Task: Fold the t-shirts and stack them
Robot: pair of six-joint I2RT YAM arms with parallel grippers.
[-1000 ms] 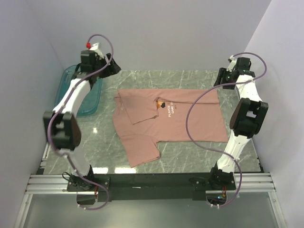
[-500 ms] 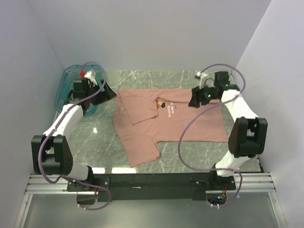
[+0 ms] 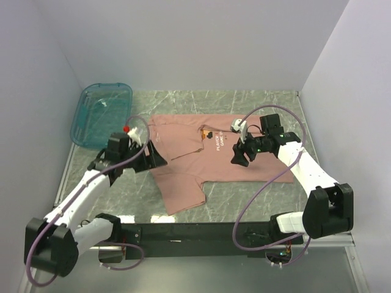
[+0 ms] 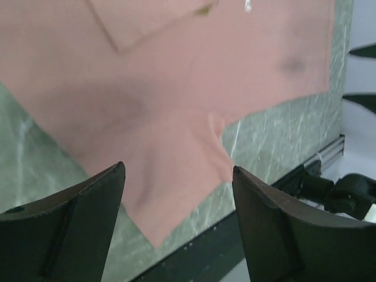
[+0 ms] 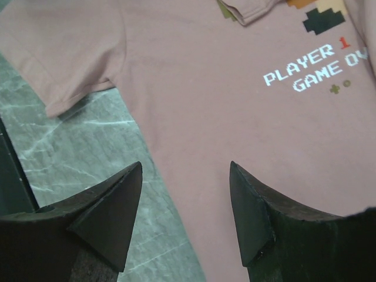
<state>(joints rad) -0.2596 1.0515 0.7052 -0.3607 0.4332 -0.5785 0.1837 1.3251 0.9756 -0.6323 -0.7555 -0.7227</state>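
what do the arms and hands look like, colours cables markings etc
Both the left arm and right arm have white links with bulky black joint housings. A loose purple cable loops along each. The left hand and right hand each have two matte black, wedge-shaped fingers tapering to points. A small red cap sits near the left wrist.
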